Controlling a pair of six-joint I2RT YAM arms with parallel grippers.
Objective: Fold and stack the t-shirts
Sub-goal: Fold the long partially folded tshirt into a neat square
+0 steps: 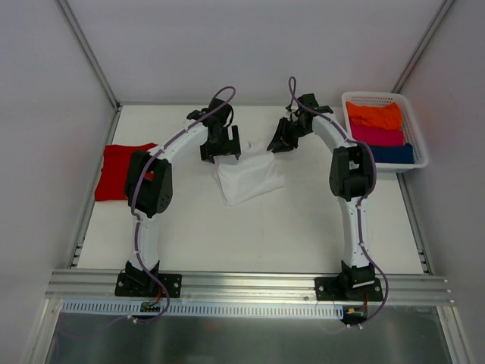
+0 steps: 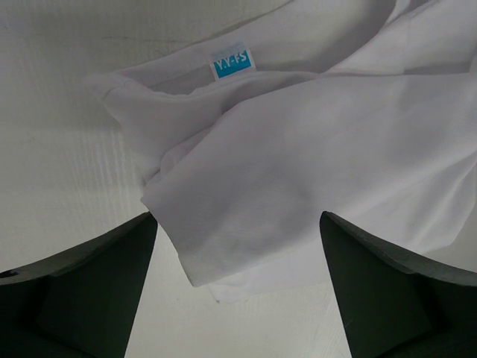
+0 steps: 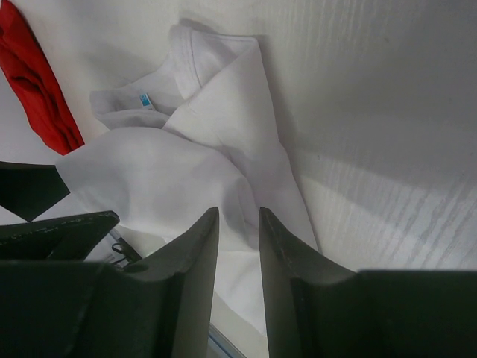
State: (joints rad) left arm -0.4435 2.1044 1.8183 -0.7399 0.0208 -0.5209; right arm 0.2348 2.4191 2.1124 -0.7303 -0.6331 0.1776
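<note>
The white t-shirt (image 1: 248,178) lies crumpled on the table's middle, its collar with a blue label (image 2: 232,61) showing. The red t-shirt (image 1: 117,171) lies folded at the table's left edge, and part of it shows in the right wrist view (image 3: 37,82). My left gripper (image 1: 220,155) is open and empty, its jaws wide apart over a folded corner of the white shirt (image 2: 298,164). My right gripper (image 1: 279,144) hangs over the shirt's far right part (image 3: 171,171). Its jaws stand a narrow gap apart (image 3: 238,212), with cloth lying beneath them.
A white basket (image 1: 421,148) stands at the back right with folded orange, pink and blue cloths in it. Grey walls and metal rails bound the table on the left, back and right. My left gripper also shows in the right wrist view (image 3: 45,231).
</note>
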